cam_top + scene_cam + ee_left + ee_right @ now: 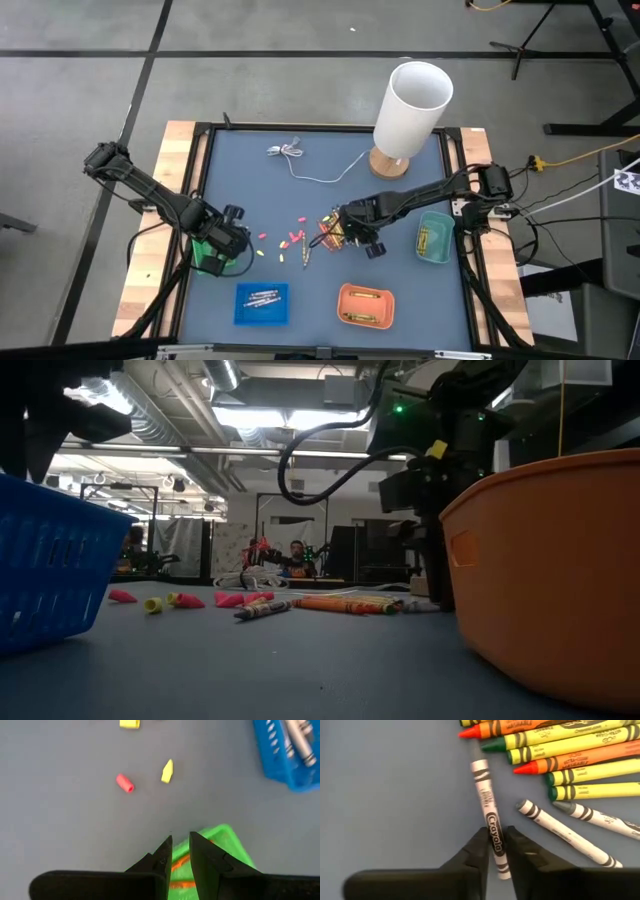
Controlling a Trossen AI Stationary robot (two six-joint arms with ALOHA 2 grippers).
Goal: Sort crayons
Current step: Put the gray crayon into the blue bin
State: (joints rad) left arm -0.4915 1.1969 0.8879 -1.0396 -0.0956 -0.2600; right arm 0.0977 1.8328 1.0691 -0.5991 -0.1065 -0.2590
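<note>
Small pink, red and yellow crayon pieces (293, 238) lie loose on the blue mat. To their right lies a pile of whole crayons (333, 228) in orange, yellow and green (560, 750). My right gripper (347, 233) points down over the pile, shut on a grey crayon (487, 805) with a white-and-black wrapper. My left gripper (226, 244) hangs over a green tray (220, 845) that has orange crayons in it. Its fingers (180, 851) stand a narrow gap apart with nothing between them. My right gripper pinches the grey crayon's wrapped shaft (494, 831) between its two fingers, nearer the blunt end than the tip. The fingers come from above, pointing down, and lie across the crayon. The crayon lies flat on the mat.
A blue tray (262, 303) with grey crayons and an orange tray (366, 305) stand near the front edge. A teal tray (433, 237) stands at the right. A lamp with a tall white shade on a wooden base (410, 105) and a thin white cable (305, 165) are at the back.
</note>
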